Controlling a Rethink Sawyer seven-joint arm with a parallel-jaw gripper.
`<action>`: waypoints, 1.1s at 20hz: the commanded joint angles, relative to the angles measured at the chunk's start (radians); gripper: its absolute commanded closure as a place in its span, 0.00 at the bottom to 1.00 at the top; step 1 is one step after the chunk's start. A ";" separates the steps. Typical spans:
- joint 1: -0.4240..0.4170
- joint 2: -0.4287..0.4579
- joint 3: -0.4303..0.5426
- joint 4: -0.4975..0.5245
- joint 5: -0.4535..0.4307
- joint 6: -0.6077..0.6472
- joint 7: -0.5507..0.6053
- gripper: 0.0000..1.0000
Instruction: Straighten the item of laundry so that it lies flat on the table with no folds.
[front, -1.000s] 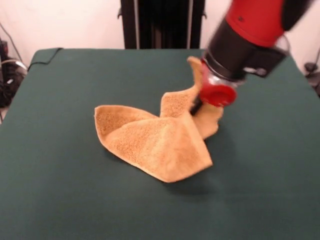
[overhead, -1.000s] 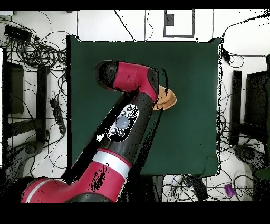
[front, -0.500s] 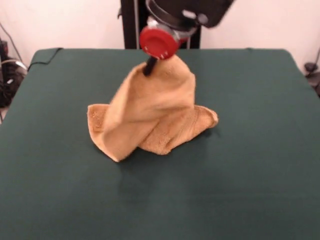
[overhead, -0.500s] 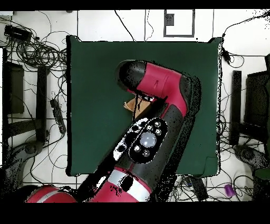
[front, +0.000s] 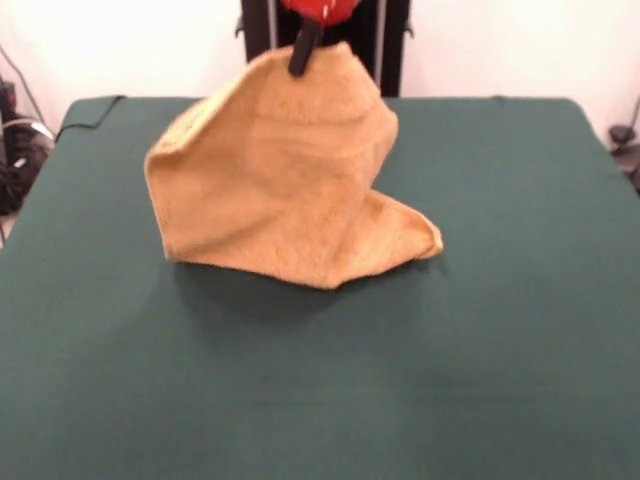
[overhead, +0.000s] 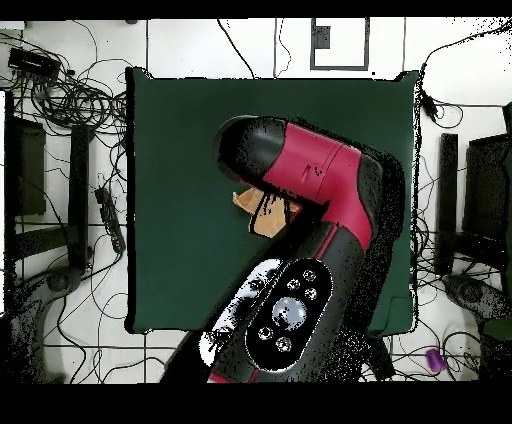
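The orange-tan towel (front: 280, 180) hangs in the front view from its top edge, raised high over the dark green table (front: 500, 330). My gripper (front: 303, 55) is shut on that top edge at the picture's top. The cloth drapes down in a wide sheet; its lower right corner (front: 420, 240) looks to rest on the table. From overhead the red and black arm (overhead: 310, 180) covers most of the towel (overhead: 262, 212); only a small tan patch shows.
The table's far corners show at the front view's top, with a black column (front: 265, 45) behind. Cables and dark equipment (overhead: 60, 100) ring the table (overhead: 180, 130) in the overhead view.
My gripper has risen and carried the held edge up and to the left in the front view. The towel went from a crumpled fold to a hanging, spread sheet.
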 joint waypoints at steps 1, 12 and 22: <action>0.035 -0.165 0.028 0.161 -0.061 0.217 -0.028 1.00; 0.011 -0.381 0.043 0.221 -0.193 0.372 -0.139 1.00; -0.041 -0.436 0.118 0.281 -0.253 0.293 -0.178 1.00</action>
